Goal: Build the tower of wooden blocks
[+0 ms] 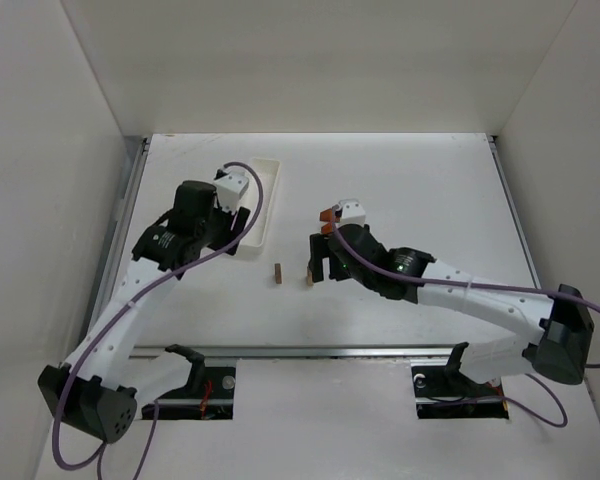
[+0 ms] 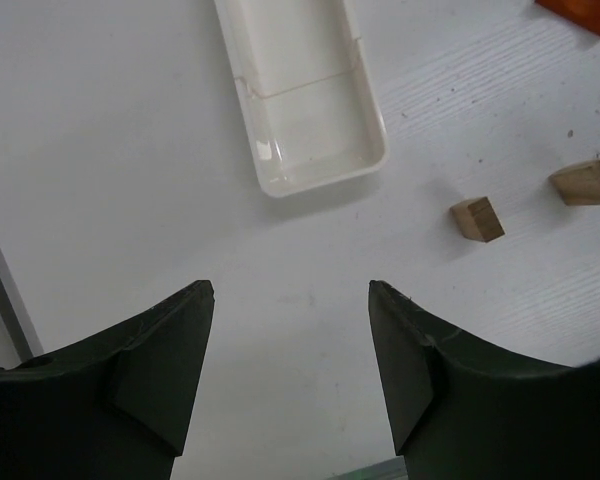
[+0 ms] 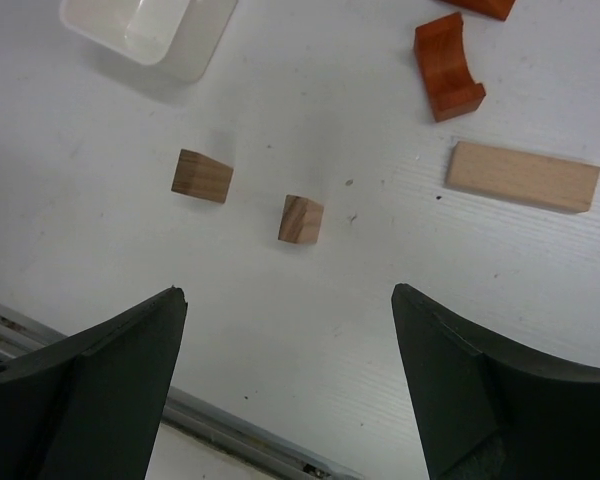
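Below the right gripper (image 3: pixel 288 293), whose jaws stand wide apart and hold nothing, the build looks barely begun. Two small blocks seem placed as uprights with a gap between them. The first tan block (image 3: pixel 202 176) sits near the end of the white tray (image 3: pixel 150 30), and the second tan block (image 3: pixel 300 219) a little farther from the tray. Farther still from the tray, the tan crossbar plank (image 3: pixel 520 176) and the orange-red arch piece (image 3: pixel 446 66) lie loose, so bridging and capping seem left to do. The left gripper (image 2: pixel 290 286), partly open and likewise empty, hovers just short of the tray's end.
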Controlling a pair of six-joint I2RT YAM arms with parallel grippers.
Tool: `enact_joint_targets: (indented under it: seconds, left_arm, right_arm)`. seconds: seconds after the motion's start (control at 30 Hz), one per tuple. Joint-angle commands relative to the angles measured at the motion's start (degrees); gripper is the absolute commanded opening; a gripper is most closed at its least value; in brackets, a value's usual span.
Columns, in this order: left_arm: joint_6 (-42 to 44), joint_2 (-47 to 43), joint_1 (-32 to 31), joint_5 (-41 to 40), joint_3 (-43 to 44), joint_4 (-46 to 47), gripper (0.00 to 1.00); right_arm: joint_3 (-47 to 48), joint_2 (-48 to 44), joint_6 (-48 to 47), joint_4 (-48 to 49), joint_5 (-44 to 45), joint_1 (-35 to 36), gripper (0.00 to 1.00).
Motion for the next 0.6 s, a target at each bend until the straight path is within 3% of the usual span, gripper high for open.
enact_joint_targets:
  seconds: [0.0, 0.3, 0.57]
  left_arm:
    - [-2.6, -7.47, 0.97, -0.86, -3.29, 2.93, 0.61]
    - [-4.53, -12.06, 3.43, -1.03, -8.39, 11.02, 0.65]
    - [-6.2, -14.34, 5.8, -4.03, -13.84, 16.21, 0.65]
  right_arm:
    - [3.32, 1.63, 3.1, -0.48, -1.88, 0.74, 0.89]
    - [9.63, 12.26, 5.92, -4.5, -2.23, 1.27, 0.7]
    - [11.41, 15.44, 8.38, -4.07, -1.18, 1.27, 0.7]
